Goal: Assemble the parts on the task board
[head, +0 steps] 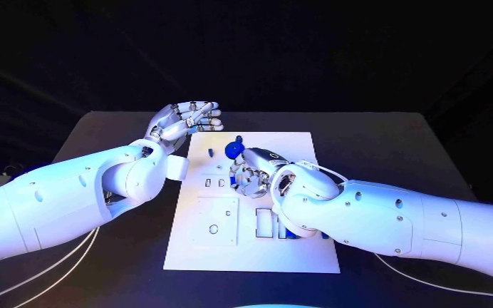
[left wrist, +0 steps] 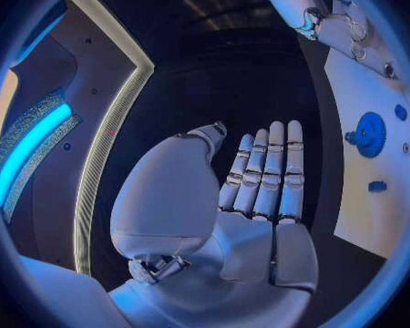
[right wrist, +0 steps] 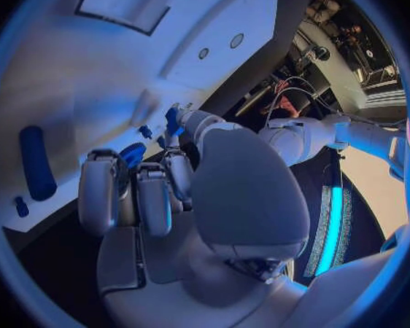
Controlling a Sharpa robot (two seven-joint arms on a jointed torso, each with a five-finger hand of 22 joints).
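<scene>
Overhead, black table (head: 390, 151), white task board (head: 293, 251), right hand (head: 251, 176) perhaps gripping blue part (head: 234, 152).

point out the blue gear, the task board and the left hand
blue gear (left wrist: 370, 133): left wrist view, on the gear's round face
task board (head: 298, 251): head view, on a bare near corner of the white plate
left hand (head: 188, 117): head view, on the palm, fingers spread, holding nothing

Pretty dark room overall, black backdrop behind the black table (head: 390, 144). There's a glowing cyan light strip (left wrist: 27, 149) on the wall panels off to the side.
</scene>
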